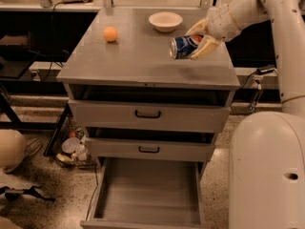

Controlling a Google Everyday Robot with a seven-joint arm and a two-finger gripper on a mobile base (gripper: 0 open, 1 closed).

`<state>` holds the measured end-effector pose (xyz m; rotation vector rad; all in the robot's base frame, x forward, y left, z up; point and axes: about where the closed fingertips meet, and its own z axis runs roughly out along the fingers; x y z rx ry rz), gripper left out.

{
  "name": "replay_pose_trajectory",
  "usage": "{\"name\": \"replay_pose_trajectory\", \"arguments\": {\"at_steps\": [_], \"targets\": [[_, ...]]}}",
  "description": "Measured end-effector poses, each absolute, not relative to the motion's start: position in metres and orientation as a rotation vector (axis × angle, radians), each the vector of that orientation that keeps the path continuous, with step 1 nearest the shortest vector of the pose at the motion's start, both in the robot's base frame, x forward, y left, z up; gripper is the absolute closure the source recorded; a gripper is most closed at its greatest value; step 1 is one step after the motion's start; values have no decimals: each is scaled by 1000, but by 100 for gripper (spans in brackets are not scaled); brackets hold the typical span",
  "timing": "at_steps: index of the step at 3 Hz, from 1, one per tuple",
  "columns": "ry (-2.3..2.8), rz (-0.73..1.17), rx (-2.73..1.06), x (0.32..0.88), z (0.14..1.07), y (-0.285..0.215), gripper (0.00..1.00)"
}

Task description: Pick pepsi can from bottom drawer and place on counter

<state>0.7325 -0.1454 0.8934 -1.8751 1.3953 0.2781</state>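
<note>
Nearest the camera, the bottom drawer is seen pulled out. Above the right side of the counter, the pepsi can is sideways in the opening gripper. Released lying down, it could be sent rolling off the edge or into the bowl beyond.

Our gripper hangs over the right part of the counter. Its two fingers are pale cream, flat and tapering, and duller than the parts behind them. Just behind the claw we see a thick white wrist, blocky with rounded edges and dotted with small dark screw heads. Further back from the claw, the arm is a smooth, glossy white tube with a thin dark seam ringing it lower down. Well below and behind the claw bulges our upper arm, a big rounded white shell with one small dark hole in its side.
</note>
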Motion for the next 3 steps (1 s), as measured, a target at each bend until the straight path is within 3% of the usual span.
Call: {"name": "replay_pose_trajectory", "arguments": {"at_steps": [1,2,3], "targets": [[1402,321,-1881,736,880,-135,15],[1409,343,-1883,738,873,-130,0],[1428,342,-1858,741,872,-136,0]]}}
